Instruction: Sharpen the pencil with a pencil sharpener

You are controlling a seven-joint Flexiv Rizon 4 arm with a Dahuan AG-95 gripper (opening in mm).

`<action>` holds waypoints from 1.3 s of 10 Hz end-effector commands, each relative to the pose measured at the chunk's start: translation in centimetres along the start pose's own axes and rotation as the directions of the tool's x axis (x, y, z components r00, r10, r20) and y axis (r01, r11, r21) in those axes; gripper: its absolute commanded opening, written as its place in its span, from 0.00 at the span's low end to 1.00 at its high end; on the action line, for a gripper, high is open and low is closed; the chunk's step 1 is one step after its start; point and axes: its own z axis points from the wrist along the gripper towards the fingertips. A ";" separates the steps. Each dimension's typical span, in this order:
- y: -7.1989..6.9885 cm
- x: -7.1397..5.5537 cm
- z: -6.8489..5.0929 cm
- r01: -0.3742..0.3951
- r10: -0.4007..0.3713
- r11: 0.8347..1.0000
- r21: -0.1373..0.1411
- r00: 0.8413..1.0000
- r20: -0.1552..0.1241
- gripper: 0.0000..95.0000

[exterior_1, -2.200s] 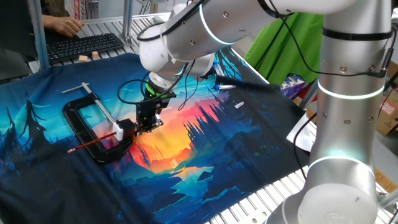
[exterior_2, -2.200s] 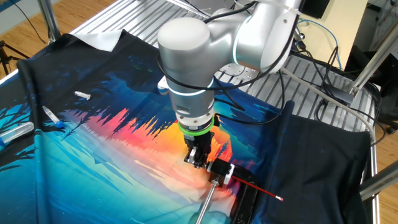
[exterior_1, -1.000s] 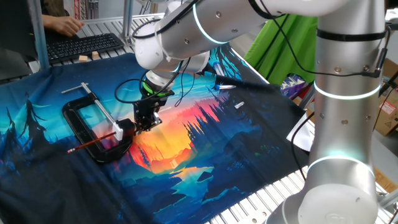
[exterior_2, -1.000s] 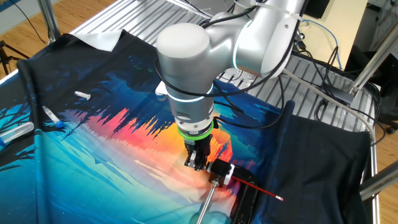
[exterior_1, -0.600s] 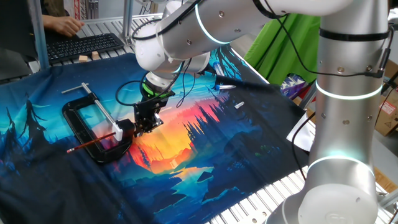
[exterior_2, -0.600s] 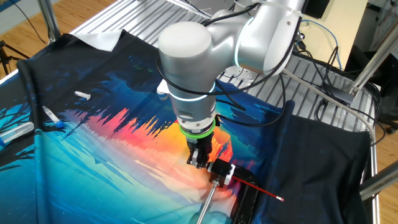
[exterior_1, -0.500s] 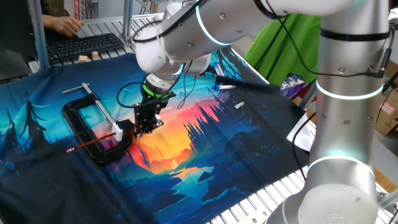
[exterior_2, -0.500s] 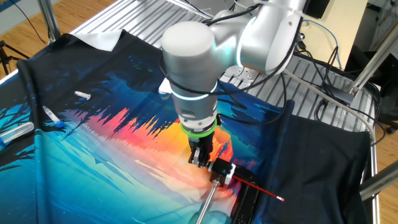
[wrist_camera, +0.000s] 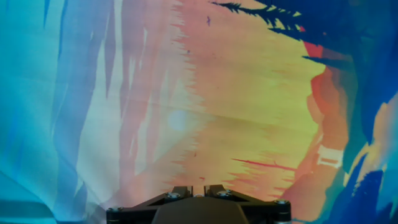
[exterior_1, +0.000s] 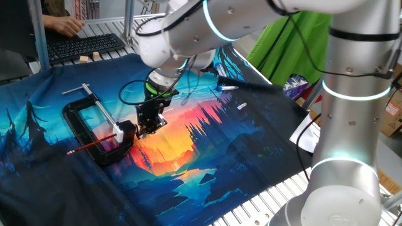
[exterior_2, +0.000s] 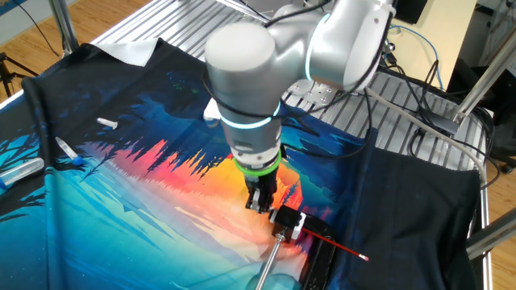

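The red-orange pencil (exterior_1: 94, 144) lies across the black C-clamp (exterior_1: 85, 125), its far end at a small black block with a white face (exterior_1: 125, 130). In the other fixed view the pencil (exterior_2: 337, 246) sticks out to the right of that block (exterior_2: 287, 221). My gripper (exterior_1: 144, 130) points down at the cloth just right of the block, close to it; I cannot tell whether they touch. It also shows in the other fixed view (exterior_2: 260, 205). In the hand view the gripper (wrist_camera: 198, 186) has its jaws together with nothing showing between them, over orange cloth. I cannot single out a sharpener.
The clamp's silver screw rod with T-handle (exterior_1: 99, 112) crosses the clamp. Small white bits (exterior_1: 242, 105) and pens (exterior_2: 20, 171) lie on the printed cloth (exterior_1: 207, 144). A keyboard (exterior_1: 85, 45) and a person's hand are at the far edge.
The arm's upper links have shifted slightly. The gripper stays low beside the clamp, still shut. The pencil and clamp have not moved.
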 end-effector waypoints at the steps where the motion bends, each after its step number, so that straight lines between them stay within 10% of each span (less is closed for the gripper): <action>1: -0.5 0.2 -0.7 0.016 -0.016 1.000 0.012 1.000 0.008 0.00; 13: -0.8 0.5 -3.2 0.048 -0.050 0.997 0.068 0.998 0.034 0.00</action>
